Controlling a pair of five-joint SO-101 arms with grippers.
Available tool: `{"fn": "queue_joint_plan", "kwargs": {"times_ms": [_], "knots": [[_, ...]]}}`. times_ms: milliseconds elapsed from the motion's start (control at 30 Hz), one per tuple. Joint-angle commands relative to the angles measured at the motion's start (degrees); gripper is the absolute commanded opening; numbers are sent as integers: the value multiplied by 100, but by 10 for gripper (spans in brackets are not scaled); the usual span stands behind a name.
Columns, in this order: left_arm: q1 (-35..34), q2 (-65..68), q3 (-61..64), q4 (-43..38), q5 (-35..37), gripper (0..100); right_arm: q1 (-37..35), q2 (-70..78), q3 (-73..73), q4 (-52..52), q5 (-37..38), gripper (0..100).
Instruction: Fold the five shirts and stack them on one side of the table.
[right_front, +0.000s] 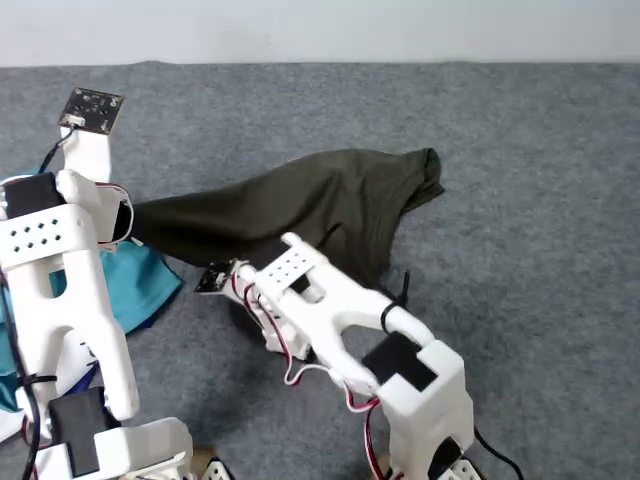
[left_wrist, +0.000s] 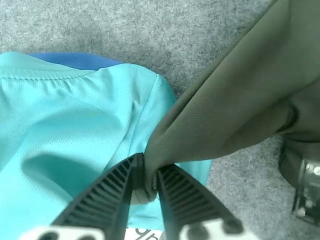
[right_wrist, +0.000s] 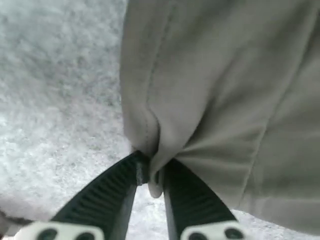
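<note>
Across the grey table (right_front: 530, 120), olive shirt (right_front: 320, 195) crosswise.

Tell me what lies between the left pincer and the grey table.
A teal shirt, over a blue shirt, lies under the left pincer and its olive shirt, as the left wrist view shows.

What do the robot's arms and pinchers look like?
The left arm and right arm are chunky white plastic with black motor blocks and rows of little holes. Red, white and black wires loop along the right arm. The left gripper and right gripper have black ribbed fingers.
</note>
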Motion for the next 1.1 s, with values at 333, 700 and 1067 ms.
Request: {"fn": "queue_joint_plan", "kwargs": {"times_ms": [333,700,1067], "knots": [[668,-316,-479,668,185,5,1912,-1815,-2233,2220,949,10],[1143,-308,-2932,993,571,5,3433,-3345,-4615,2053,1767,10],[1424,-308,-5569,1292,501,5,4541,-3371,-7305,1385,2215,10]]}}
